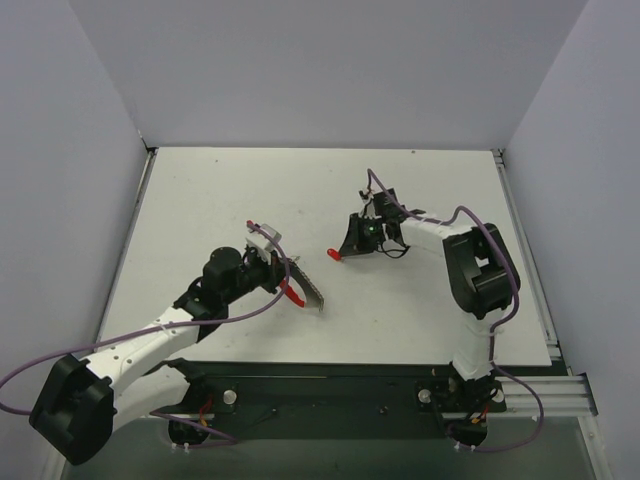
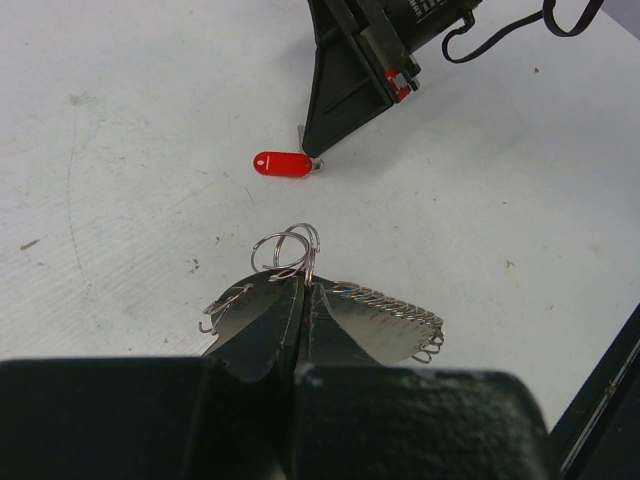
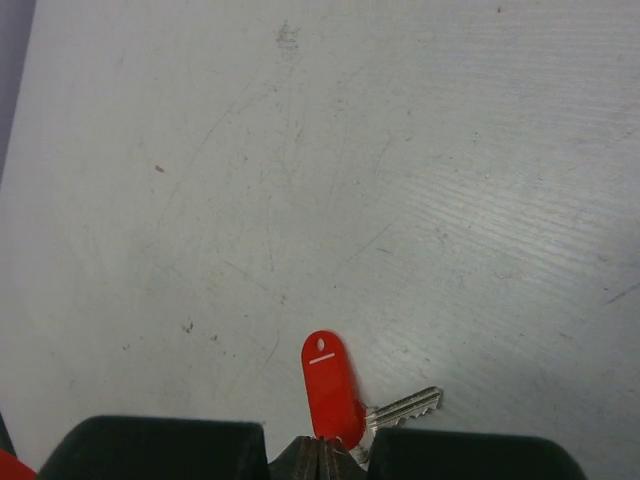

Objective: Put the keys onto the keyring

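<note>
Top view: left gripper [image 1: 275, 262] closed on the keyring [image 1: 310, 293], held over the table [image 1: 200, 200] left of centre; right gripper [image 1: 348, 248] low, key [image 1: 336, 255] at its tip, apart from the keyring. Left wrist: fingers [image 2: 265, 335] pinched on the keyring's wire loops, the key lying beyond. Right wrist: fingers [image 3: 308, 460] shut beside the key where red head meets silver shaft.

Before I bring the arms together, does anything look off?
The key is not in the right gripper's grasp yet. The left gripper is shut on the keyring, the right gripper beside the key, whose red tag and silver blade splay apart. No damage visible.
</note>
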Tool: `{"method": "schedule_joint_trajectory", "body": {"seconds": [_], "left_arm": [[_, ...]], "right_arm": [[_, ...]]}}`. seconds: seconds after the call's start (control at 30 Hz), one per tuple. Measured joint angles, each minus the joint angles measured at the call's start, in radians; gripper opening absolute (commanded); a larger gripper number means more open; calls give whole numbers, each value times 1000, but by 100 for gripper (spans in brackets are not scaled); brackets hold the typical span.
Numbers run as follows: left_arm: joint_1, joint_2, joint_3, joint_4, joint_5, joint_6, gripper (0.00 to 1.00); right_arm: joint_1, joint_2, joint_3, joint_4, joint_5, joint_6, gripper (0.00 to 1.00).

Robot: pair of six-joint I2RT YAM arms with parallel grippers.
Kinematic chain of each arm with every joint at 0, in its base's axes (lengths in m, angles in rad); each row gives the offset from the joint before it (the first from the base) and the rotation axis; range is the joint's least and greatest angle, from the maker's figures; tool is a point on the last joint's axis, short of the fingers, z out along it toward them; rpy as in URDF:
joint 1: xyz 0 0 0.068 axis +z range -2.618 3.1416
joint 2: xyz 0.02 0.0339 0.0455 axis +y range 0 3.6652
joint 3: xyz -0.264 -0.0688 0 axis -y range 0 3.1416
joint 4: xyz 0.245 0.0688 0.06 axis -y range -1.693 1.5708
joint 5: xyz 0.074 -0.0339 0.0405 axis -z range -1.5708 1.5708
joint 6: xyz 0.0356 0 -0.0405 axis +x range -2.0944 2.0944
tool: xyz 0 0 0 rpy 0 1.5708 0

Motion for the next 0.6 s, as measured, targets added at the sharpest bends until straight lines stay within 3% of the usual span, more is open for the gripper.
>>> {"method": "schedule_joint_trajectory", "body": {"seconds": [0.1,0.13,0.23,0.43,0.6], "left_arm": [[0,-8,-1,-1,0,0,0],[0,-10,-1,-2,0,0,0],[0,-16,-2,-3,0,0,0],[0,-24,-12,-6,0,0,0],[0,-26,-14,-6,0,0,0]], "right_arm": [[-11,0,-2,19,-56,32,5],[-15,0,-3,27,-67,40,18],[-19,-10,-22,41,-74,61,36],[-19,-66,-43,24,-42,48,49],[16,-127,-46,-3,35,-3,51]]}}
